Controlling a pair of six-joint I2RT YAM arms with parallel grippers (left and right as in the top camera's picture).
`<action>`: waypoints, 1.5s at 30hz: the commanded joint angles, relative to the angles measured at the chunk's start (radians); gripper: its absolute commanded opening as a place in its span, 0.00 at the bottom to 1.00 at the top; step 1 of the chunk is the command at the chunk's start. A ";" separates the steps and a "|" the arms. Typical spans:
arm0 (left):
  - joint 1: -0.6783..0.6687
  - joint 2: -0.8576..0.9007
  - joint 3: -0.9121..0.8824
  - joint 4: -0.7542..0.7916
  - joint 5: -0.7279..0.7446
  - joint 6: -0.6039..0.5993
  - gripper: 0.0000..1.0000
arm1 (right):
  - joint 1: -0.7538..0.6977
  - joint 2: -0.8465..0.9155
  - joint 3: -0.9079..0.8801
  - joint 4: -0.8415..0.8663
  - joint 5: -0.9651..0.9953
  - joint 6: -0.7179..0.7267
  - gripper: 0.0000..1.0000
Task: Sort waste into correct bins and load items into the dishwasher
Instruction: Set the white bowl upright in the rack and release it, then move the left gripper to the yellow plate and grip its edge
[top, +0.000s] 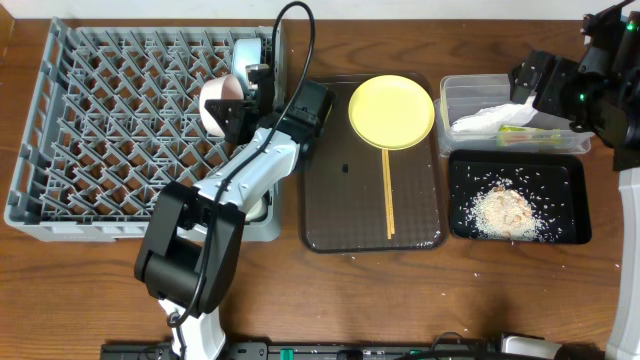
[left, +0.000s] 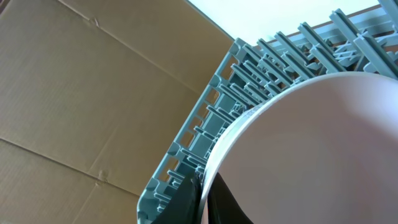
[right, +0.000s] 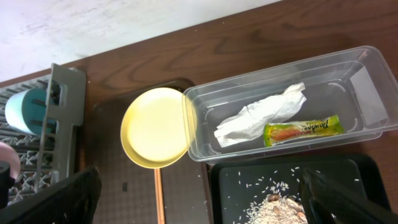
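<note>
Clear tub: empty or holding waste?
Holding waste. The crumpled napkin and the snack wrapper lie inside the clear tub, side by side.

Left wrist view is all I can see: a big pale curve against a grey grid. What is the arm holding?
Observer: From overhead, the left gripper holds a pale pink bowl, tipped on its side, at the right side of the grey dish rack.
Operator: Anything else in that rack?
Observer: I can see one light blue bowl, near the rack's far right corner.
Operator: What is not in the rack yet?
Observer: A yellow plate and chopsticks, both on the brown tray.
</note>
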 joint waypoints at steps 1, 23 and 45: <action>0.006 0.012 -0.008 0.002 -0.009 -0.024 0.07 | -0.008 -0.001 0.009 0.000 -0.008 0.012 0.99; -0.027 0.013 -0.008 -0.060 0.147 -0.023 0.09 | -0.008 -0.001 0.009 -0.002 -0.007 0.012 0.99; -0.065 -0.082 -0.005 -0.246 0.504 -0.027 0.51 | -0.008 -0.001 0.009 -0.023 -0.008 0.012 0.99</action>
